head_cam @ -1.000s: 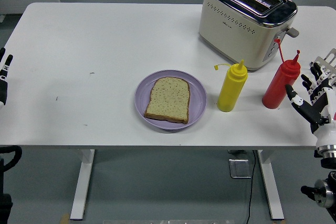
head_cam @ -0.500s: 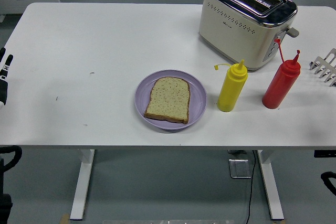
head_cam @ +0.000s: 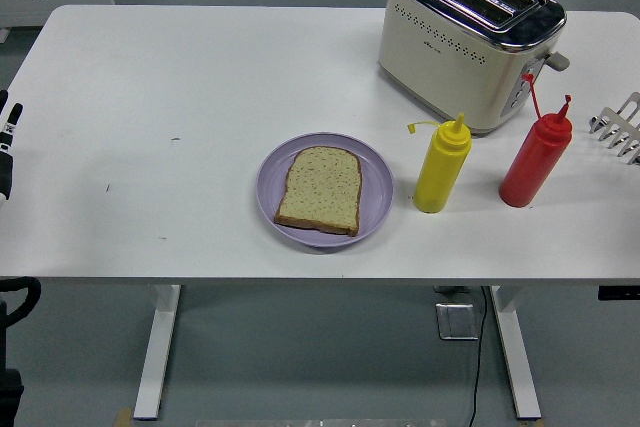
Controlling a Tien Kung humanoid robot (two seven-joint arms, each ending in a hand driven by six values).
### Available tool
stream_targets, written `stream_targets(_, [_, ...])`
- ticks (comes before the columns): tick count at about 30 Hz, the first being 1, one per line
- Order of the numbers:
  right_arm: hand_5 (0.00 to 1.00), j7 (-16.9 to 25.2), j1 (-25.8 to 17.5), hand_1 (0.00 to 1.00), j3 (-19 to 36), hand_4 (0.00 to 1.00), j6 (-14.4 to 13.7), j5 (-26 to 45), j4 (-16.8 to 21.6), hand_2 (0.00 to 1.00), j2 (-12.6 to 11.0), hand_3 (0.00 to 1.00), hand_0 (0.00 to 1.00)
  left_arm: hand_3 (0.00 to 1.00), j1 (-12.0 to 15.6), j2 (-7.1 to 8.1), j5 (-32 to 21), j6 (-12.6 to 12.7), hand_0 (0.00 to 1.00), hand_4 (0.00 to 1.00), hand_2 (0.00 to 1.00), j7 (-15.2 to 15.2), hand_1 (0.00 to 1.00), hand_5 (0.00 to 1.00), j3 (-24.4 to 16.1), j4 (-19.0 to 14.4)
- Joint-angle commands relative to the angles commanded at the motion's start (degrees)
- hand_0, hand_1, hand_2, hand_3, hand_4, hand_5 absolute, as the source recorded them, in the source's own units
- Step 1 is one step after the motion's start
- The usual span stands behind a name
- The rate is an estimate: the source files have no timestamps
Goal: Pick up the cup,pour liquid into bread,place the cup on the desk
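Observation:
A slice of bread [head_cam: 320,189] lies flat on a purple plate [head_cam: 378,187] near the middle of the white table. A yellow squeeze bottle [head_cam: 441,166] stands upright just right of the plate. A red squeeze bottle [head_cam: 535,158] stands upright further right. No cup shows. My left hand [head_cam: 8,142] rests at the far left edge, fingers straight and holding nothing, far from the plate. My right hand is out of view.
A cream and chrome toaster [head_cam: 468,39] stands at the back right, behind both bottles. A metal rack [head_cam: 620,127] pokes in at the right edge. The table's near edge [head_cam: 300,275] runs just below the plate.
My right hand, which was beside the red bottle at the right edge one second ago, has withdrawn out of view. The bottles, plate and left hand have not moved.

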Motion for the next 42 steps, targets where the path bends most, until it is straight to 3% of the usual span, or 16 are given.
stream_targets(7, [0.794,-3.13,1.80,0.719,1.24,0.617,1.46,-2.88,-1.91,0.740,1.13,0.752,0.788,0.758,0.00,-0.06,0.00,0.02,0.836,0.668,0.871,0.00,0.851,0.998,0.10,0.03])
stream_targets(42, [0.791,-3.23,2.44,0.712,1.15,0.610,1.07,-1.70,-3.38,0.733,2.05,0.770,0.772,0.759,-0.12,-0.11,0.09,-0.06,0.837,0.666,0.871,0.01,0.851,0.998,0.12,-0.02])
